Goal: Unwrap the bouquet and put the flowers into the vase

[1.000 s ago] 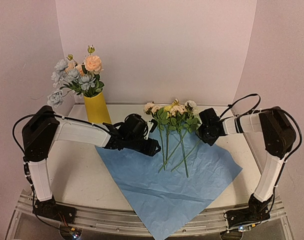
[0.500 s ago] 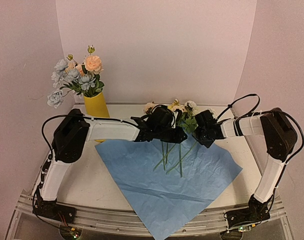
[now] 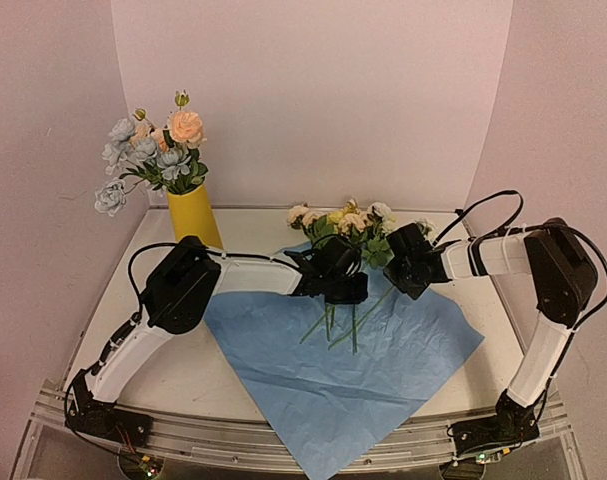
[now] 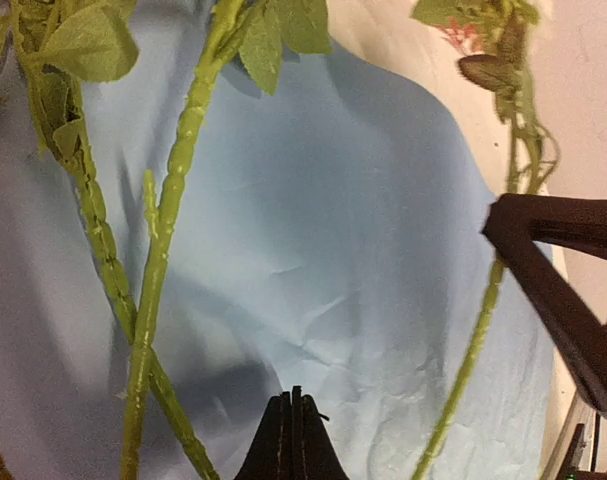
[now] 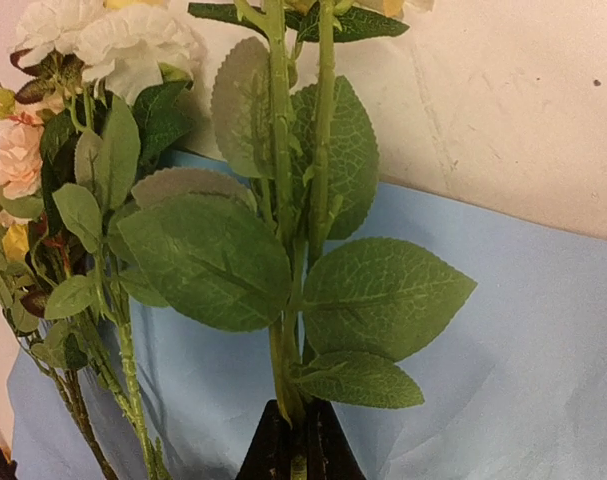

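Left hand (image 3: 345, 290) has swung over blue paper (image 3: 403, 350) on cream table (image 3: 198, 390), pink walls (image 3: 313, 100).

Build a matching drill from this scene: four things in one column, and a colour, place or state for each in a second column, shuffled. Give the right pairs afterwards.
Column one
1. vase
2. paper
3. left gripper
4. right gripper

Column two
A. shut on a stem of the flowers
B. blue, spread out under the stems
C. yellow, at the far left, holding pale blue and peach blooms
D. shut, with no stem between its fingertips

Pairs: 1-C, 2-B, 3-D, 4-A
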Tool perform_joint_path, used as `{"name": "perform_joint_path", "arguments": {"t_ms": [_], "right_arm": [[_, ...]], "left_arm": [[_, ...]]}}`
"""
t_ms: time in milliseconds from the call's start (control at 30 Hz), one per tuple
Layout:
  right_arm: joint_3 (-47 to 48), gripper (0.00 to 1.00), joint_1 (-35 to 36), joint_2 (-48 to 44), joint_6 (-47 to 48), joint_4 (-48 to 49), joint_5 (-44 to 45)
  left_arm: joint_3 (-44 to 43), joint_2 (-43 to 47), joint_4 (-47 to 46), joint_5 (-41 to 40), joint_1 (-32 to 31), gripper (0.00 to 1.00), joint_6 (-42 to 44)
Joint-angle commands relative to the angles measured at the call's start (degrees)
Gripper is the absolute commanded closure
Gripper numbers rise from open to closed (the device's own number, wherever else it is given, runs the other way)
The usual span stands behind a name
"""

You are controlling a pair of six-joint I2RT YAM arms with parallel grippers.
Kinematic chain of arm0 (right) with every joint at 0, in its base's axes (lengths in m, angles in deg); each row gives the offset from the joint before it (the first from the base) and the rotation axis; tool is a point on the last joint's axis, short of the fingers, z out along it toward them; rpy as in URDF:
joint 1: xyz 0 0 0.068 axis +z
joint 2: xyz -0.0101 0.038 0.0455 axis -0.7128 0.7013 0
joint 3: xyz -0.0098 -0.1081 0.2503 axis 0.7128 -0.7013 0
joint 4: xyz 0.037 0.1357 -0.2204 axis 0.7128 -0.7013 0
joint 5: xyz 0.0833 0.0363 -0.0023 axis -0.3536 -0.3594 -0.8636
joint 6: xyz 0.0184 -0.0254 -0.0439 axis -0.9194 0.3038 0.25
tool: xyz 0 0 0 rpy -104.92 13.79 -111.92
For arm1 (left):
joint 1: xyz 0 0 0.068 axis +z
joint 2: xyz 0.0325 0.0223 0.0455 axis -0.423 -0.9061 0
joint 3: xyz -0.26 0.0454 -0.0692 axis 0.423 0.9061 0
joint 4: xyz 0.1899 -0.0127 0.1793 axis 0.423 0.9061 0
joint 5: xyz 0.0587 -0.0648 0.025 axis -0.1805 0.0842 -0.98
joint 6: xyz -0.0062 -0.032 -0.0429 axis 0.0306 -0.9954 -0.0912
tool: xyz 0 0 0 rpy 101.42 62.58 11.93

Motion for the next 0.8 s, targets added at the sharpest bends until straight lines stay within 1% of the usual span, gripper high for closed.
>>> {"name": "perform_joint_path", "arguments": {"t_ms": [0,67,100,167,200,333,367,433,467,567,600,633,667,700,733,767], "right_arm": [[2.3,1.00,0.8,-3.4,-2.9,-7.3,8.4],[4.7,1.00,0.7,-2.2,-0.2,-11.8,10.1],[6.1,1.00,0.8,-1.6,1.1,-16.1,11.9],[7.5,1.00,0.7,-0.9,3.9,-20.5,14.8],[7.3,1.00,0.7,-1.2,7.4,-20.9,15.5],[6.4,1.00,0.8,-4.8,11.2,-24.3,19.1],[5.8,1.00,0.8,-8.1,12.6,-24.7,19.7],[3.7,1.00,0.7,-14.7,17.4,-20.3,17.3],[2.0,1.00,0.8,-18.1,21.4,-16.1,14.7],[-2.3,1.00,0.7,-26.7,30.7,-6.1,7.8],[-4.9,1.00,0.7,-32.0,34.4,0.8,1.5],[-5.5,1.00,0.7,-33.6,35.7,3.0,-0.7],[-5.8,1.00,0.8,-36.1,37.6,6.1,-5.9],[-5.5,1.00,0.8,-36.7,38.4,6.5,-8.1],[-5.0,1.00,0.8,-37.1,39.1,8.6,-11.2],[-4.5,1.00,0.8,-37.3,39.2,9.1,-13.4]], "left_arm": [[-0.7,1.6,6.6,-7.1,0.4,1.00,0.4],[0.8,2.9,7.2,-9.7,0.4,1.00,1.3],[1.2,3.3,7.6,-9.9,0.4,1.00,1.8],[1.7,3.9,8.0,-9.5,0.4,0.99,2.3],[1.9,3.9,8.0,-9.2,0.4,0.99,2.5],[1.6,4.1,8.0,-7.9,0.3,0.98,3.2],[1.6,4.7,7.8,-4.7,0.3,0.97,3.9],[2.1,6.6,6.8,-0.8,0.0,0.93,5.6],[3.0,8.2,6.0,0.7,-0.2,0.90,6.6],[8.6,14.3,3.2,0.5,-1.4,0.82,8.3],[13.0,19.9,-0.5,0.3,-2.0,0.77,9.2],[16.3,21.9,-2.2,0.5,-2.2,0.75,9.3],[20.7,27.1,-6.9,1.8,-2.4,0.70,9.7],[23.7,29.2,-8.9,2.6,-2.6,0.68,9.8],[26.8,32.8,-12.1,3.8,-2.9,0.64,10.1],[28.4,34.4,-14.6,4.1,-3.2,0.58,10.4]]}}
